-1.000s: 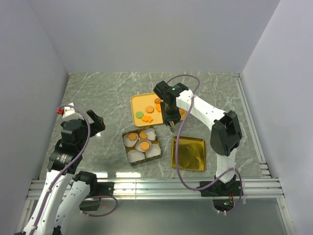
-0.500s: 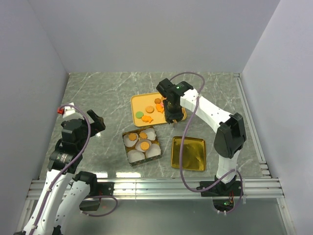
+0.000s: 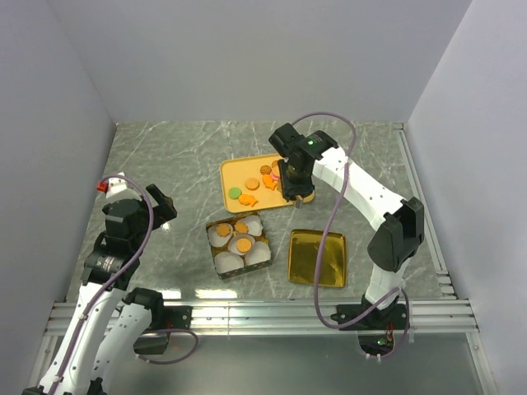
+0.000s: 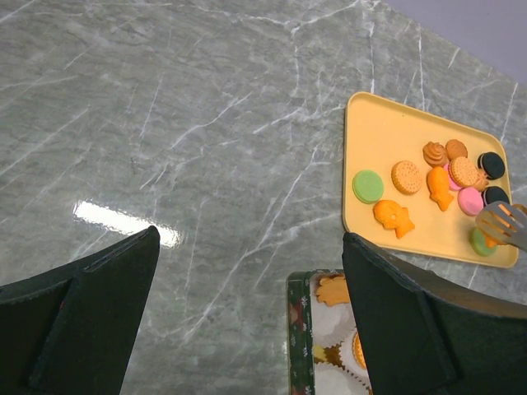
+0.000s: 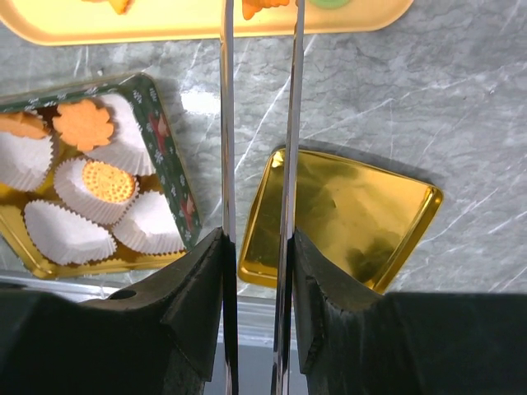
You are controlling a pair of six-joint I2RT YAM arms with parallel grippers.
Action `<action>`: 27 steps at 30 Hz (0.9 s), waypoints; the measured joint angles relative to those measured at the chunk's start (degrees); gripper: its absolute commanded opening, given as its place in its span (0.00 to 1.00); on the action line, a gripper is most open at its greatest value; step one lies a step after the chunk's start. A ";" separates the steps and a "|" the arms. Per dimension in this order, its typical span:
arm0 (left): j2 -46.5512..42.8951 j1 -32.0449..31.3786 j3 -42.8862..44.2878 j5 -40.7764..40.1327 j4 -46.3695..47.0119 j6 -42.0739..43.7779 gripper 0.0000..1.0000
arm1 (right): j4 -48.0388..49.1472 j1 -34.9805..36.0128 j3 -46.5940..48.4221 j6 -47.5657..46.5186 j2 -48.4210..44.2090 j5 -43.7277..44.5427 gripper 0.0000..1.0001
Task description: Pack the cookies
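Observation:
Several cookies (image 3: 251,183) lie on an orange tray (image 3: 235,169): orange rounds, fish shapes, pink, green and black ones (image 4: 406,176). A green tin (image 3: 211,247) holds white paper cups and three orange cookies (image 5: 109,181). My right gripper (image 3: 290,179) is shut on metal tongs (image 5: 226,123). The tong tips (image 4: 504,224) sit over the tray's near right corner beside an orange cookie (image 5: 263,6); I cannot tell if they pinch it. My left gripper (image 3: 160,206) is open and empty, above the table left of the tin (image 4: 296,329).
A gold lid (image 3: 317,257) lies upside down right of the tin, also in the right wrist view (image 5: 346,214). Grey walls enclose the marble table on three sides. A metal rail runs along the near edge.
My right arm has risen a little, keeping the tongs over the tray's near right corner. The left arm has hardly moved.

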 measured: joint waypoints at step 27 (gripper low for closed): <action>0.37 0.55 0.00 0.68 -0.33 0.24 0.99 | 1.09 18.58 -3.19 -5.51 -11.67 -6.36 0.33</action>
